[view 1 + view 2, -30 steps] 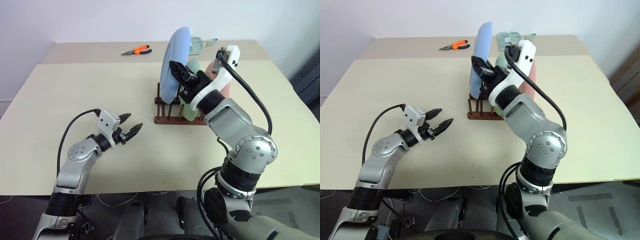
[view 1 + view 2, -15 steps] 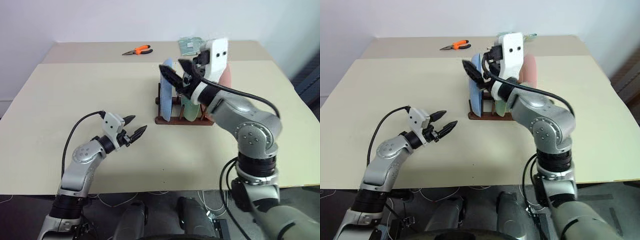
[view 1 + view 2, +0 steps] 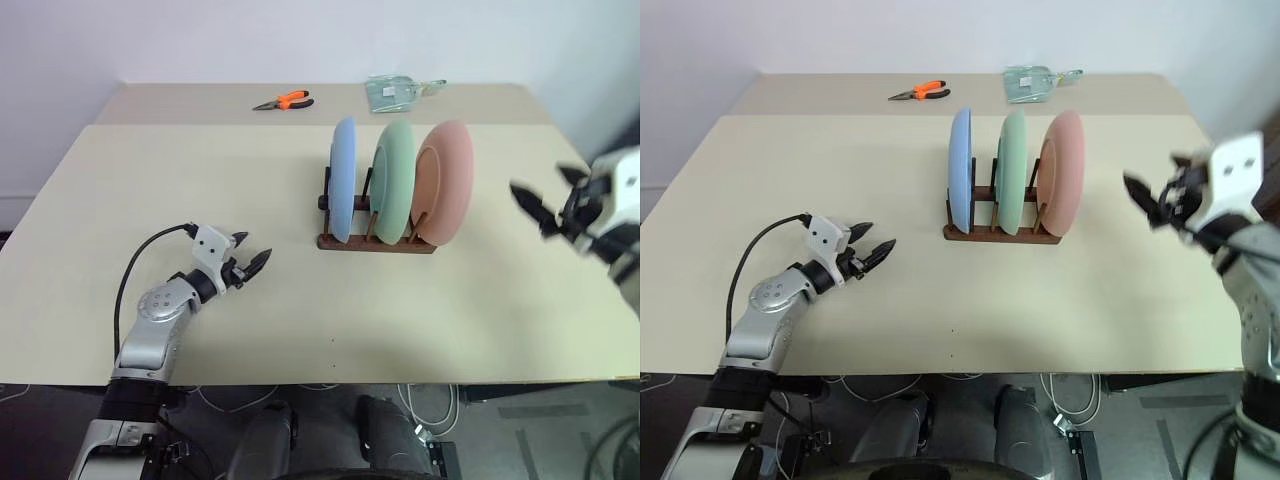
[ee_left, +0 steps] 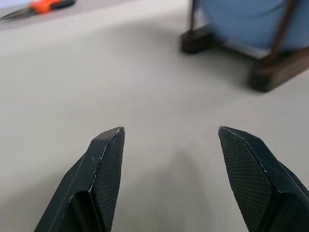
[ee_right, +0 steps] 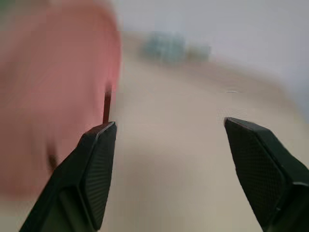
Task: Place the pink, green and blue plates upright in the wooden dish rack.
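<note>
- Wooden dish rack [image 3: 376, 242] at your table's [image 3: 200, 180] centre holds three upright plates: one blue plate [image 3: 343, 179], one green plate [image 3: 395, 181], one pink plate [image 3: 446, 182].
- You have two grippers, both spread wide and empty: left gripper [image 3: 250, 262], right gripper [image 3: 545, 202].
- One pair of orange pliers [image 3: 283, 101] lies at the back.

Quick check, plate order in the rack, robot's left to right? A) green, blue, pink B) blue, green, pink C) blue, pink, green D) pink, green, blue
B: in the left eye view the blue plate stands leftmost in the wooden dish rack, the green plate in the middle, and the pink plate on the right.
</note>
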`<action>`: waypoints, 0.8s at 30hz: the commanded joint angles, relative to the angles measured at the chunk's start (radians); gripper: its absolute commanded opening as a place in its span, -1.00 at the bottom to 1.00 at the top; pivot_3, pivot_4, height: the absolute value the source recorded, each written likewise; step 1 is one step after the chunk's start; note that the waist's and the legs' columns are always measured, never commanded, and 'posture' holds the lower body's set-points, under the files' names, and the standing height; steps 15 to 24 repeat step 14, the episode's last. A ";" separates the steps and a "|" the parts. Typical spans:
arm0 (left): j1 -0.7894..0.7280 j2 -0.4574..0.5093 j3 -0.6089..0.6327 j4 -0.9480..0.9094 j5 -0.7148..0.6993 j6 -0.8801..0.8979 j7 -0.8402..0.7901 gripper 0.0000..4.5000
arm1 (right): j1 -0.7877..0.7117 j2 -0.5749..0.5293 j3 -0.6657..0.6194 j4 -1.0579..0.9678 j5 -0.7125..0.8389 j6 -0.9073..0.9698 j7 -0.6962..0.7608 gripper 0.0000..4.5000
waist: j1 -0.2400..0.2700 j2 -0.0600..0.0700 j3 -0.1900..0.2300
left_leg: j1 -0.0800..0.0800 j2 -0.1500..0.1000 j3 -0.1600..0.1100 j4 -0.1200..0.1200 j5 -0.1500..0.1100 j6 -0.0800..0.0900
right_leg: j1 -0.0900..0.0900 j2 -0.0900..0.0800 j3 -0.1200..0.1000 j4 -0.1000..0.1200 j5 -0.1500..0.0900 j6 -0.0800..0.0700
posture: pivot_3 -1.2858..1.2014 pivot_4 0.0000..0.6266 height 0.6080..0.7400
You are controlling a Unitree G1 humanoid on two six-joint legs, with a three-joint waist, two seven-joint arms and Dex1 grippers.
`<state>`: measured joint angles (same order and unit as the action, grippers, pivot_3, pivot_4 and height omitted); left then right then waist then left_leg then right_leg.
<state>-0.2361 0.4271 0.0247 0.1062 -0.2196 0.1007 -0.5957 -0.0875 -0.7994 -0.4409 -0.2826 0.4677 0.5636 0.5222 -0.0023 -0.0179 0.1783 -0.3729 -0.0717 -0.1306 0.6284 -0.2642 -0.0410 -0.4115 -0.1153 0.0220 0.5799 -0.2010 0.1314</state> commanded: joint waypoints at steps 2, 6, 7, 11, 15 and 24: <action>0.026 0.021 0.044 -0.031 0.008 -0.043 0.011 0.41 | 0.034 0.009 0.069 0.102 -0.080 -0.178 0.109 0.59 | -0.012 0.000 0.000 | 0.001 0.000 0.000 0.000 0.000 0.000 | 0.001 0.000 0.000 0.000 -0.002 0.003 | 0.03 -0.52 1.00; 0.077 0.028 0.058 -0.074 0.010 -0.042 0.023 0.41 | -0.009 0.040 0.112 0.226 -0.100 -0.264 0.154 0.59 | -0.013 0.001 0.000 | 0.001 0.001 0.000 0.000 0.000 0.000 | 0.001 0.000 0.000 0.001 -0.002 0.003 | 0.03 -0.52 1.00; 0.092 0.029 0.062 -0.089 0.009 -0.038 0.025 0.41 | -0.022 0.047 0.118 0.252 -0.099 -0.276 0.164 0.59 | -0.011 0.001 0.000 | 0.001 0.001 -0.001 0.000 0.000 0.000 | 0.001 0.000 0.000 0.001 -0.002 0.003 | 0.03 -0.52 1.00; 0.136 0.024 0.069 -0.142 0.013 -0.021 0.053 0.41 | -0.066 0.060 0.141 0.331 -0.115 -0.324 0.195 0.59 | -0.001 0.001 0.000 | 0.000 0.000 -0.002 0.002 0.000 0.000 | 0.001 -0.001 -0.001 0.001 -0.002 0.003 | 0.03 -0.52 1.00; 0.163 0.023 0.075 -0.170 0.024 -0.017 0.081 0.41 | -0.127 0.073 0.169 0.415 -0.144 -0.373 0.197 0.59 | -0.001 0.001 0.000 | 0.000 0.000 -0.002 0.002 0.000 0.000 | 0.001 -0.001 -0.001 0.000 -0.002 0.002 | 0.03 -0.52 1.00; 0.163 0.023 0.075 -0.170 0.024 -0.017 0.081 0.41 | -0.127 0.073 0.169 0.415 -0.144 -0.373 0.197 0.59 | -0.001 0.001 0.000 | 0.000 0.000 -0.002 0.002 0.000 0.000 | 0.001 -0.001 -0.001 0.000 -0.002 0.002 | 0.03 -0.52 1.00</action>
